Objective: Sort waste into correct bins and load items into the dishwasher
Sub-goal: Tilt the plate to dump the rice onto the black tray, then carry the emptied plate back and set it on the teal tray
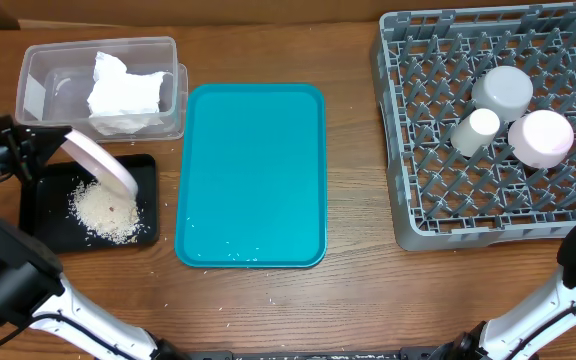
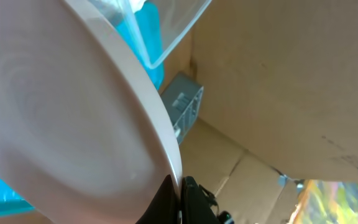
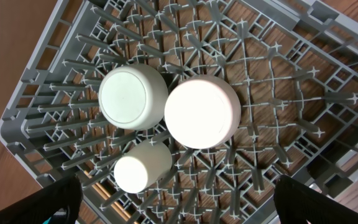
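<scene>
Plate sits tilted at nine o'clock, clamped by its rim in your left gripper, likely so crumbs slide into the black bin beneath, while your right gripper hangs empty, fingers spread wide, over the rack at three o'clock.

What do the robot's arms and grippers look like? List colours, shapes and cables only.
The left arm and right arm: white tubular links, bulky black joints, thin black cables alongside. The left gripper and right gripper: matte black, tapered fingers.
</scene>
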`<state>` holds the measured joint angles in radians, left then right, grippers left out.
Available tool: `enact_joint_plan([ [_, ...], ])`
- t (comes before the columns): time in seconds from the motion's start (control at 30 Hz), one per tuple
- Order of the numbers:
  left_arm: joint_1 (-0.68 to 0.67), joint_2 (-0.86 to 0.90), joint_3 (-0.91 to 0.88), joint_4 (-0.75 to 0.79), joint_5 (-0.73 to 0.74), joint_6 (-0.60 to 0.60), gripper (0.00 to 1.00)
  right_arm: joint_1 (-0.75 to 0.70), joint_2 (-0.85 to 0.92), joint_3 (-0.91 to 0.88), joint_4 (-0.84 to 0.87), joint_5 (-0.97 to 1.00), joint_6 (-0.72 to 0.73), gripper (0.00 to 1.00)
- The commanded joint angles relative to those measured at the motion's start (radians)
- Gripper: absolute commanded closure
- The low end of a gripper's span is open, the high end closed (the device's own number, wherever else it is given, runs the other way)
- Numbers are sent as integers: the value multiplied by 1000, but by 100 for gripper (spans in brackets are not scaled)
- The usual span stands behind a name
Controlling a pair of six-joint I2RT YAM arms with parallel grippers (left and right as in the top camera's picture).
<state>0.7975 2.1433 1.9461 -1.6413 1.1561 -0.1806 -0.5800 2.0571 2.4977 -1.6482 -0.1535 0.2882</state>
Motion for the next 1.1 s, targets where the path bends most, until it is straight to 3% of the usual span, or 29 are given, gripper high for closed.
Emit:
enact_joint_plan([
  [0.0,48,-10,20,-33,37,133,96,2,-9,16,4,-5,4,0],
  [0.33,134,-18,18,-49,37,140,96,2,-9,16,4,-5,5,0],
  [0.47,116,-27,18,-49,-74,122,96,2,-9,16,4,-5,5,0],
  [0.63,59,-78,18,-49,-92,98,96,2,-9,16,4,-5,5,0],
  [0.77,-3,-140,18,-49,-130,75,96,2,-9,16,4,-5,5,0],
  [0.87,-76,-204,18,-49,-291,45,96,2,-9,16,4,-5,5,0],
  [0.97,-189,-267,18,-49,-443,8,96,2,-9,16,4,-5,5,0],
  [1.07,-353,-315,18,-42,-470,8,96,2,-9,16,4,-5,5,0],
])
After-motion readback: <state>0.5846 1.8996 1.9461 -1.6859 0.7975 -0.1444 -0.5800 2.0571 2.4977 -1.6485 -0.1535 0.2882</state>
